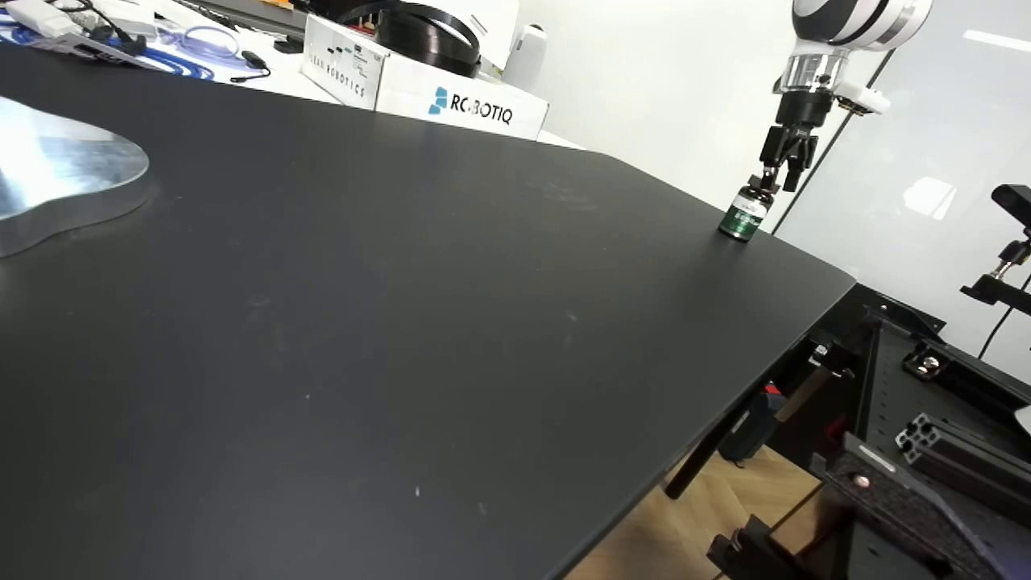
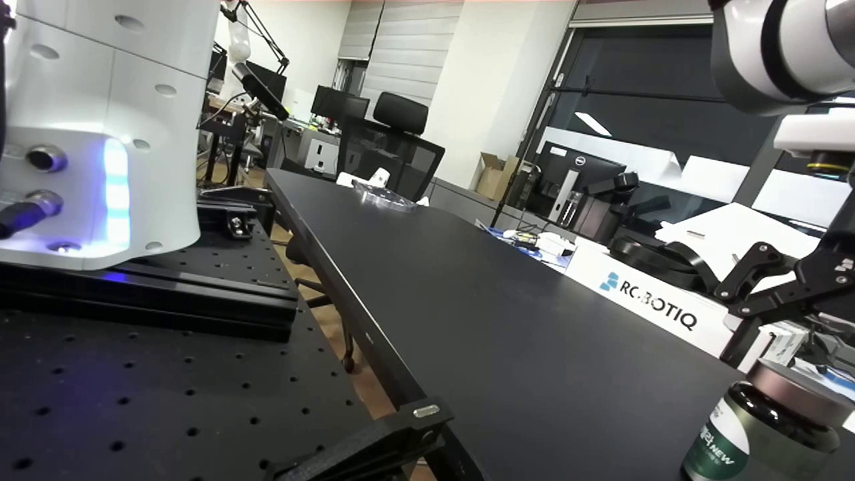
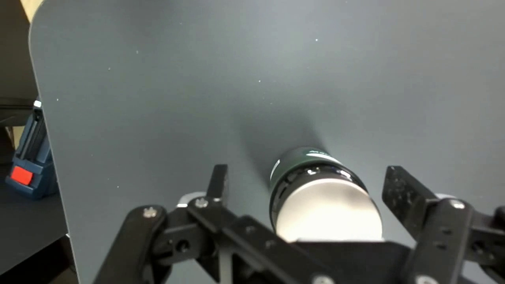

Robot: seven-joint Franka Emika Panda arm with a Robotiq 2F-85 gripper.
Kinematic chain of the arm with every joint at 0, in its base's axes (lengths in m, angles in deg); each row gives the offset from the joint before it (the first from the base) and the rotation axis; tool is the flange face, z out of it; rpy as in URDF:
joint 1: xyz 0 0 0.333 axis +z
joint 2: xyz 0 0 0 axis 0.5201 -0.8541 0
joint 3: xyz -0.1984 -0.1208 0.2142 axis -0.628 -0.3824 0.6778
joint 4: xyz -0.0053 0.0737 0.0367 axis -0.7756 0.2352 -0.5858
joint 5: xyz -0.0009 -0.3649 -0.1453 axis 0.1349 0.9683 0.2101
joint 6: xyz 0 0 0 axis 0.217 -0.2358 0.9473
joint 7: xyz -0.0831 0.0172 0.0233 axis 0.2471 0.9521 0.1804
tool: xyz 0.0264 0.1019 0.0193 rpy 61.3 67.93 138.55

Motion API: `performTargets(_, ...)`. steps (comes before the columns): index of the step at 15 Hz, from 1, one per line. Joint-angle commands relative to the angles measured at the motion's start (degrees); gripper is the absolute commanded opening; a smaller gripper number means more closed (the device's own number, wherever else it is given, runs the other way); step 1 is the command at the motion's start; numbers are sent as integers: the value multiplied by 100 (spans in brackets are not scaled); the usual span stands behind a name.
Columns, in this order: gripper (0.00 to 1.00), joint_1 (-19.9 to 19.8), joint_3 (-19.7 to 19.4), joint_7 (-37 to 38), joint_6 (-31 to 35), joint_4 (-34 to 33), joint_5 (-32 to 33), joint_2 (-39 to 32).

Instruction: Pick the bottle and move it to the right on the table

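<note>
The small dark green bottle (image 1: 745, 213) with a whitish label band stands upright on the black table (image 1: 403, 306), near its far right edge in an exterior view. It also shows at the lower right corner of an exterior view (image 2: 761, 427), cut off by the frame. In the wrist view the bottle (image 3: 329, 213) is seen from above, its cap bright with glare. My gripper (image 3: 307, 175) is open, one finger on each side of the bottle, with gaps to both. In an exterior view the gripper (image 1: 779, 181) is just above the bottle, fingertips near cap height.
A white Robotiq box (image 1: 459, 105) with black items on it stands beyond the table's back edge. A shiny plate (image 1: 68, 161) lies at the table's far end from the bottle. The robot base (image 2: 100, 133) stands on a perforated black plate beside the table.
</note>
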Motion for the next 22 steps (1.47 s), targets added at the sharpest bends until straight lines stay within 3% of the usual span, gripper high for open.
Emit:
performTargets(1,100,-72,117,-436,157,58,121,111)
performTargets(5,100,-94,229,-804,-250,-24,17,136)
performTargets(6,100,-61,178,-637,27,-9,38,23)
performTargets(17,100,-56,208,-755,-139,-9,27,48)
performTargets(22,100,-142,329,-1253,396,180,-83,127)
